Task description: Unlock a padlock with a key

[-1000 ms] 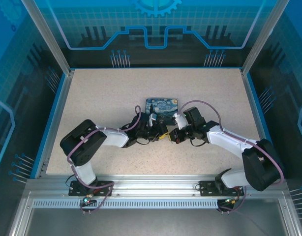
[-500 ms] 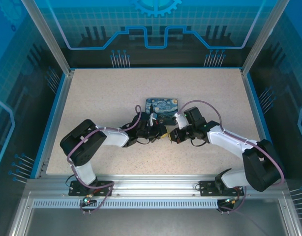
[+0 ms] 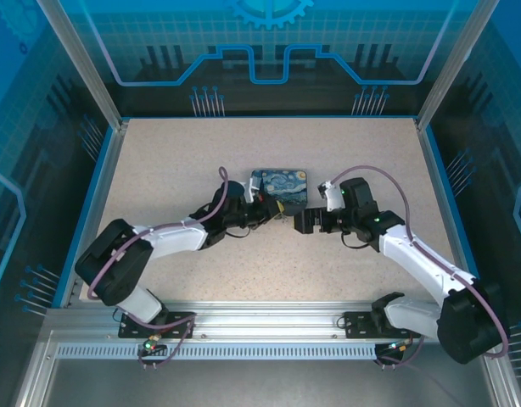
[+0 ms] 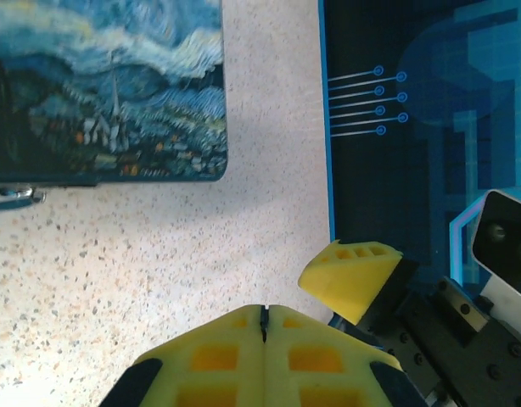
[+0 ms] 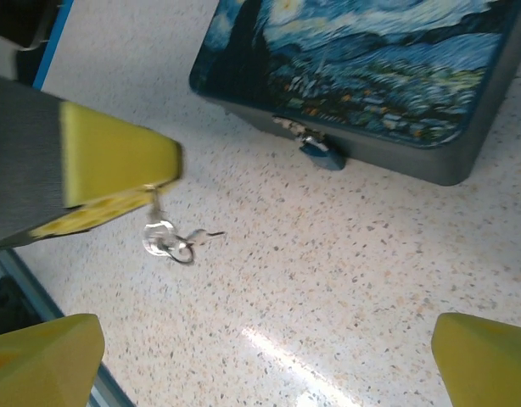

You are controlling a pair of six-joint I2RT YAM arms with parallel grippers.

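left gripper [image 4: 263, 315] pinches the key [image 5: 164, 239] for the padlock [image 5: 320, 153]; right gripper [image 5: 265, 352] spreads wide, likely to steady it.

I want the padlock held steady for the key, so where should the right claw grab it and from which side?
Take the padlock by its bluish body, not the thin shackle. It hangs on the front wall of the tin, so probably come in low over the table from the front, the open right claw closing across the body's free sides.
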